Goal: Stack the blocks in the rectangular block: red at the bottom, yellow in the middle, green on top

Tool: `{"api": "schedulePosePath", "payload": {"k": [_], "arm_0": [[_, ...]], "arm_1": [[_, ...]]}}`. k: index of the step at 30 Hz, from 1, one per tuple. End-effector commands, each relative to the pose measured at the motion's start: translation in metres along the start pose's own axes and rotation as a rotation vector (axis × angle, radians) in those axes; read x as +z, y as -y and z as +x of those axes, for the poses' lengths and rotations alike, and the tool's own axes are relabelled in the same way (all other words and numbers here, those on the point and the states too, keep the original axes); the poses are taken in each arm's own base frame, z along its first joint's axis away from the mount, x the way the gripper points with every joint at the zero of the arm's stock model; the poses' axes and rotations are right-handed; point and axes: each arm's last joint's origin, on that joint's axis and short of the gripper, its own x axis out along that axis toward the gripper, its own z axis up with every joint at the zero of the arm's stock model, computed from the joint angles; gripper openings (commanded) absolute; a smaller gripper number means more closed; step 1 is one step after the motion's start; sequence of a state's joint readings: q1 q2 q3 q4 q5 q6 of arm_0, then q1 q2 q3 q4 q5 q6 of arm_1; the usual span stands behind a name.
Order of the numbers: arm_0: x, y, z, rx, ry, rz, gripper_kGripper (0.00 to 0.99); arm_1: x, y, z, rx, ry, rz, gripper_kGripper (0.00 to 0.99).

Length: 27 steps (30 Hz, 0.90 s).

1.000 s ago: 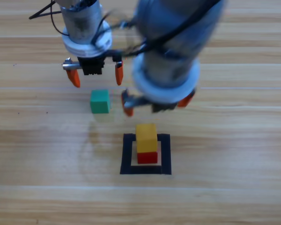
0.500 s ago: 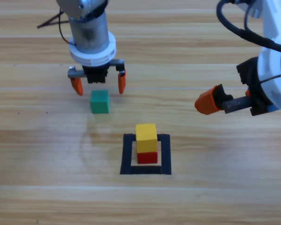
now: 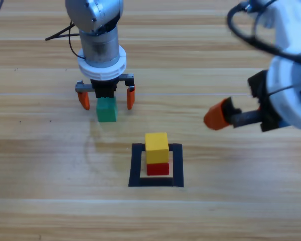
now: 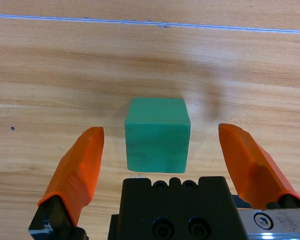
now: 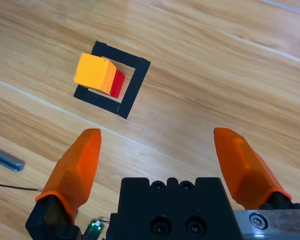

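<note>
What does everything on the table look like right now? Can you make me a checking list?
Surface: wooden table, bare planks with fine seams.
Job's things: yellow cube sits on red cube inside the black tape outline; green cube stands on the wood outside it.
Clutter: a blue-grey metal piece, a thin black cable and a small device with green lights.
Grippers: left gripper is open, its jaws either side of the green cube without touching; right gripper is open and empty, off to the right side.
Cables: black cables run along the left arm, more loop by the right arm.
Surroundings: nothing seen beyond the table.
</note>
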<state>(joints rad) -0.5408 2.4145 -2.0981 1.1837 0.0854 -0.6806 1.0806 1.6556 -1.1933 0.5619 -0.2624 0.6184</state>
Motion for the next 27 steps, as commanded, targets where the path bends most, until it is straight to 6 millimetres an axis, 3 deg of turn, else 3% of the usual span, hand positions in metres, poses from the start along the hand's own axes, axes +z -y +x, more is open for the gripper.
{"api": "schedulePosePath", "payload": {"k": [1, 9, 18, 21, 26, 27], "arm_0": [[0.005, 0.003, 0.033, 0.032, -0.044, 0.003, 0.931], [0.006, 0.003, 0.042, 0.041, -0.057, 0.009, 0.87], [0.005, 0.003, 0.043, 0.04, -0.059, 0.014, 0.707], [0.005, 0.002, 0.043, 0.042, -0.062, 0.026, 0.52], [0.008, -0.006, 0.039, 0.045, -0.059, 0.045, 0.003], [0.009, -0.007, 0.037, 0.044, -0.056, 0.049, 0.0]], "arm_1": [[0.003, 0.0, 0.025, -0.031, -0.031, 0.014, 0.99], [0.002, 0.001, 0.023, -0.027, -0.028, 0.015, 0.99], [0.002, 0.002, 0.022, -0.025, -0.03, 0.015, 0.99], [0.002, 0.002, 0.022, -0.025, -0.03, 0.016, 0.99], [0.002, 0.002, 0.022, -0.025, -0.03, 0.015, 0.99], [0.002, 0.002, 0.022, -0.024, -0.031, 0.017, 0.99]]}}
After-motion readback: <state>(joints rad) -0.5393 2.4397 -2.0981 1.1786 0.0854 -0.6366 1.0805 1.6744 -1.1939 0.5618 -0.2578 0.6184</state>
